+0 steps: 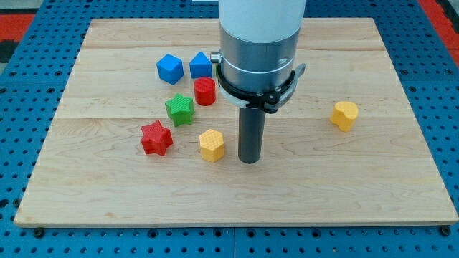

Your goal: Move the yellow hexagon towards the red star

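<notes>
We see my tip (249, 160) resting on the wooden board (373, 186), just right of the yellow hexagon (211, 145), with a narrow gap between them. The red star (156, 138) lies left of that hexagon, near it. We have no jaws here, only a bare rod. A second yellow block (345, 115) sits far right.

The yellow hexagon (211, 145) lies flat just to the view's right of the red star (156, 138), apart.
</notes>
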Tool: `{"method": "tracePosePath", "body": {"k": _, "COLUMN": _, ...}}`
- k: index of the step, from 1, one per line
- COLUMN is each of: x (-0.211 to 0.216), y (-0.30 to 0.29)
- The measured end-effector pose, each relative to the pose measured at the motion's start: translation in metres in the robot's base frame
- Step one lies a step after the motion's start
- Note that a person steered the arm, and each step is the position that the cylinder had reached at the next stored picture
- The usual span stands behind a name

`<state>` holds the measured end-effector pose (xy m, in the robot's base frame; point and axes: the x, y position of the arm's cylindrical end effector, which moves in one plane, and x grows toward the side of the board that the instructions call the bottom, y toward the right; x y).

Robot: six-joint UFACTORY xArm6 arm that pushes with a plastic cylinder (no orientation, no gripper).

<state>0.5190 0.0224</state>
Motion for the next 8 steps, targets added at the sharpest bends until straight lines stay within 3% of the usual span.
{"method": "tracePosePath", "body": {"k": 6, "x": -0.008, "y": -0.042}}
{"method": "tracePosePath", "body": {"k": 7, "x": -0.009, "y": -0.014}}
{"method": "tracePosePath", "body": {"k": 8, "x": -0.014, "y": 0.071}}
